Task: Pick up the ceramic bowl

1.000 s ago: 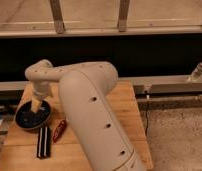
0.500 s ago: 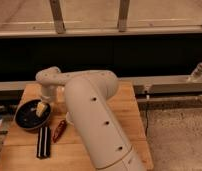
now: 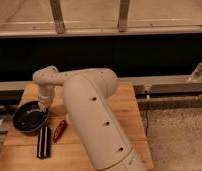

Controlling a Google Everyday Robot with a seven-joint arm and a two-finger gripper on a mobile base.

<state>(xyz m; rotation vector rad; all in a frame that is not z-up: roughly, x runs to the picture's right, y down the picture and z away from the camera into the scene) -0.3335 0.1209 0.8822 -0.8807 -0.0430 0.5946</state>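
Observation:
The ceramic bowl (image 3: 29,118) is round, shallow and glossy black, and sits at the left edge of the wooden table (image 3: 121,107). My gripper (image 3: 44,103) hangs down from the white wrist, right at the bowl's far right rim. I cannot tell whether it is touching the bowl. My big white arm (image 3: 91,115) crosses the middle of the view and hides part of the table.
A small red object (image 3: 59,131) lies just right of the bowl. A black rectangular object (image 3: 43,142) lies in front of the bowl. A dark wall and a metal rail (image 3: 169,85) run behind the table. A speckled floor (image 3: 179,135) lies to the right.
My wrist and gripper have moved down, near the bowl's right rim. The bowl has stayed in about the same place.

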